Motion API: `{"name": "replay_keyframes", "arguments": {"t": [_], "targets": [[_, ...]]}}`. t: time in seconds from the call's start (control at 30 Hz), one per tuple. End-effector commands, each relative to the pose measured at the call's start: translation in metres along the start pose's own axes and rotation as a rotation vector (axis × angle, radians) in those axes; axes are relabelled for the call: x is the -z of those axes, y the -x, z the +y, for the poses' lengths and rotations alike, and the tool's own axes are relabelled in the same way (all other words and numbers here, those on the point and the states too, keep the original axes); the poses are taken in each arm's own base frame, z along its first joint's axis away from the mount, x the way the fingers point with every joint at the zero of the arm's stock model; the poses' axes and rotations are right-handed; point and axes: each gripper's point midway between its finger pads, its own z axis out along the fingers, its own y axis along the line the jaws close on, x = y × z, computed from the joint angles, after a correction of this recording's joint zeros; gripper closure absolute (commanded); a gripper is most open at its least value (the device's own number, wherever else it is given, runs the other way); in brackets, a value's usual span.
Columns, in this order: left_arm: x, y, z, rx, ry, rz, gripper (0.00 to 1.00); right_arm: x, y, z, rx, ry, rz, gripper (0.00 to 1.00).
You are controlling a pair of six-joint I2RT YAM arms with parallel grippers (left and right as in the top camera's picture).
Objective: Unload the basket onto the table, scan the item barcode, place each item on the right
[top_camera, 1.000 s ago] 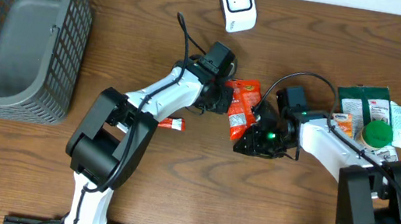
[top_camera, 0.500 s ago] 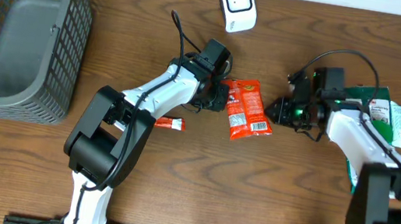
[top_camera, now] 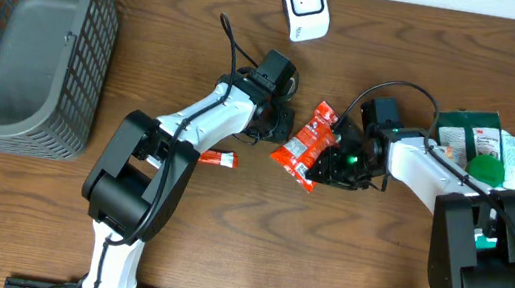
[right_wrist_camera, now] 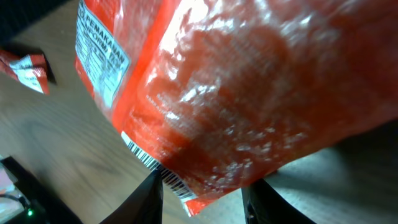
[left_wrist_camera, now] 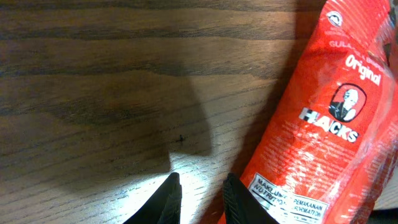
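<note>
The item is a red Hacks candy packet [top_camera: 304, 143], tilted between the two arms in the middle of the table. My right gripper [top_camera: 331, 162] is part open around its lower right end. In the right wrist view the packet [right_wrist_camera: 217, 81] fills the frame and its barcode [right_wrist_camera: 149, 163] runs along the edge by my left finger, the corner lying inside my right gripper [right_wrist_camera: 205, 199]. My left gripper [top_camera: 285, 126] sits just left of the packet [left_wrist_camera: 323, 124]. In its wrist view my left gripper [left_wrist_camera: 200, 199] stands slightly open over bare wood. The white scanner [top_camera: 305, 6] stands at the back.
A grey wire basket [top_camera: 21, 30] fills the far left. A small red sachet [top_camera: 220, 160] lies by the left arm. Green packets [top_camera: 471, 134] and a green-lidded item [top_camera: 484, 172] crowd the right side, behind the right arm.
My right gripper swung out to the right away from the packet, then came back to its lower end. The packet has turned from lying flat to a tilted, raised pose. The left arm barely moved.
</note>
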Motion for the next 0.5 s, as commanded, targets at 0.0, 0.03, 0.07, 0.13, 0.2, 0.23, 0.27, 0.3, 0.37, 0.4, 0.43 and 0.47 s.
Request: {"name": "replay_keyframes", "arguments": {"t": [0.0, 0.03, 0.07, 0.13, 0.2, 0.23, 0.27, 0.3, 0.37, 0.4, 0.43, 0.47], "targets": [[-0.006, -0.003, 0.004, -0.001, 0.014, 0.011, 0.75, 0.012, 0.014, -0.015, -0.088, 0.0, -0.062, 0.64], [-0.006, -0.003, 0.004, 0.0, 0.014, 0.012, 0.75, 0.015, 0.017, -0.02, -0.109, 0.001, -0.076, 0.64], [-0.006, -0.003, 0.004, 0.0, 0.014, 0.012, 0.75, 0.018, 0.02, -0.024, -0.128, 0.001, -0.086, 0.64], [-0.006, -0.006, 0.003, -0.002, 0.016, 0.021, 0.75, 0.027, 0.025, -0.038, -0.169, 0.0, -0.111, 0.62], [-0.007, -0.008, 0.002, -0.003, 0.018, 0.028, 0.75, 0.031, 0.027, -0.044, -0.183, 0.0, -0.123, 0.59], [-0.007, -0.009, 0.002, -0.005, 0.017, 0.029, 0.75, 0.032, 0.027, -0.046, -0.187, 0.0, -0.126, 0.54], [-0.007, -0.009, 0.001, -0.007, 0.017, 0.03, 0.75, 0.032, 0.028, -0.047, -0.187, 0.0, -0.13, 0.51], [-0.007, -0.009, 0.001, -0.007, 0.017, 0.03, 0.75, 0.031, 0.029, -0.047, -0.184, 0.002, -0.135, 0.49], [-0.007, -0.01, 0.0, -0.009, 0.017, 0.031, 0.75, 0.03, 0.03, -0.045, -0.177, 0.017, -0.142, 0.47], [-0.007, -0.01, 0.0, -0.009, 0.017, 0.031, 0.75, 0.029, 0.03, -0.043, -0.172, 0.036, -0.143, 0.47], [-0.007, -0.01, 0.0, -0.008, 0.018, 0.034, 0.75, 0.026, 0.03, -0.036, -0.158, 0.089, -0.147, 0.48], [-0.007, -0.011, 0.0, -0.007, 0.019, 0.037, 0.75, 0.025, 0.03, -0.033, -0.151, 0.109, -0.15, 0.48]]}}
